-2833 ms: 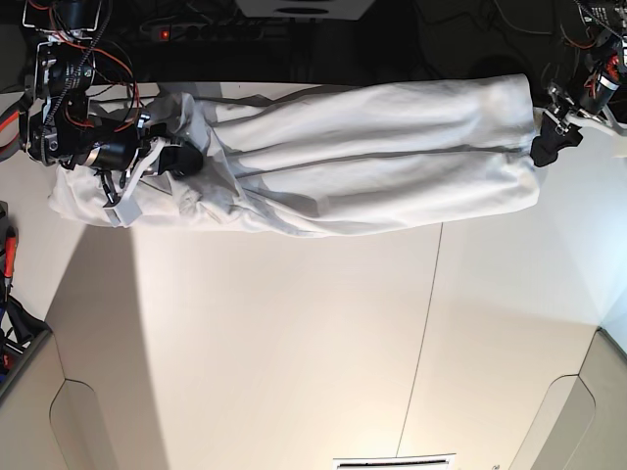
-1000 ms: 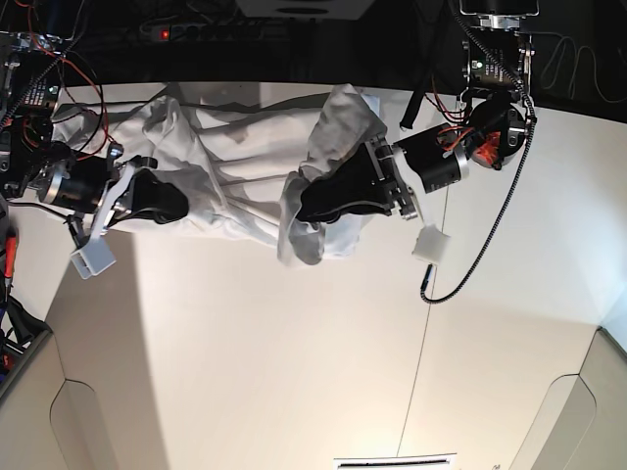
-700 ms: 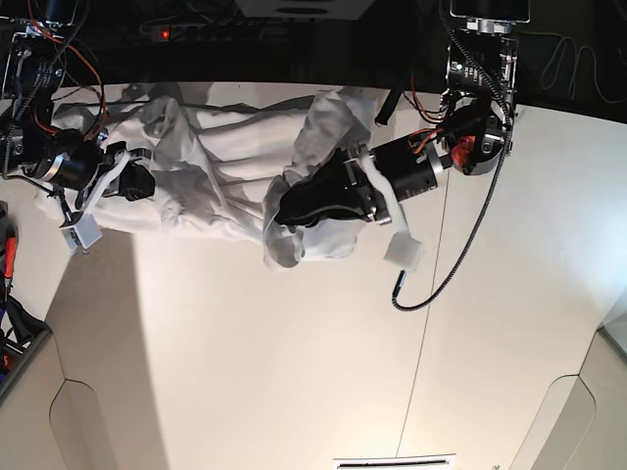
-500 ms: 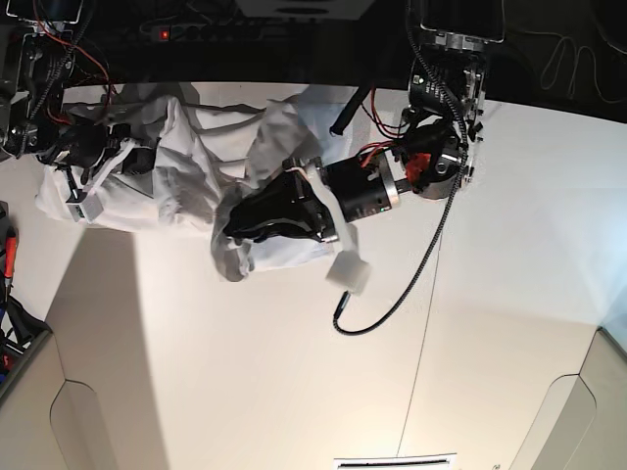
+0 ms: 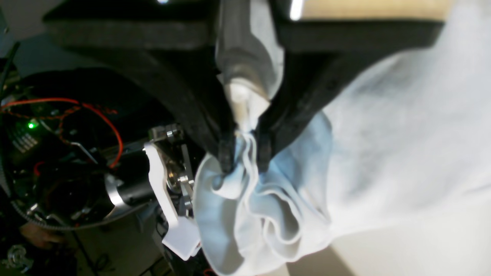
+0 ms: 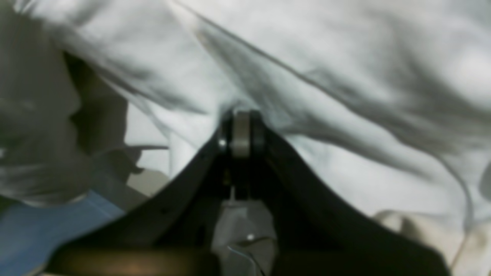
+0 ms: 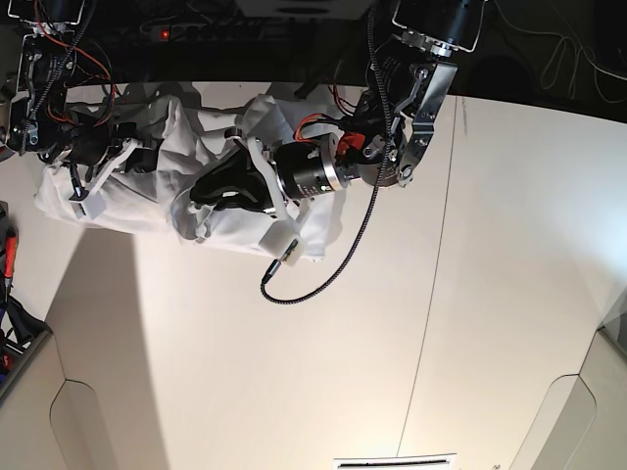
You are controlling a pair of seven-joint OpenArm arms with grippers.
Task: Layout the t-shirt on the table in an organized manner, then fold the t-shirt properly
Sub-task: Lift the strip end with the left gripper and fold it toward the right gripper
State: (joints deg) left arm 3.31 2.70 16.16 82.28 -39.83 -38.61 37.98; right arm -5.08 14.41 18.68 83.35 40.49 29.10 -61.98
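The t-shirt (image 7: 147, 191) lies bunched on the table (image 7: 411, 323), thin, limp, light; hems suit pinching. The left gripper (image 5: 242, 159) pinches gathered hem between its tips; the right gripper (image 6: 241, 126), closed, is pressed into cloth just ahead.

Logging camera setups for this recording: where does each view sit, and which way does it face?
Base: overhead, looking down on the table, both arms and the t-shirt.
Left wrist: on the left arm, looking along the left pincer, shut on bunched t-shirt.
Right wrist: on the right arm, looking along the shut right pincer against t-shirt fabric.
Shared: the t-shirt shows in all three.
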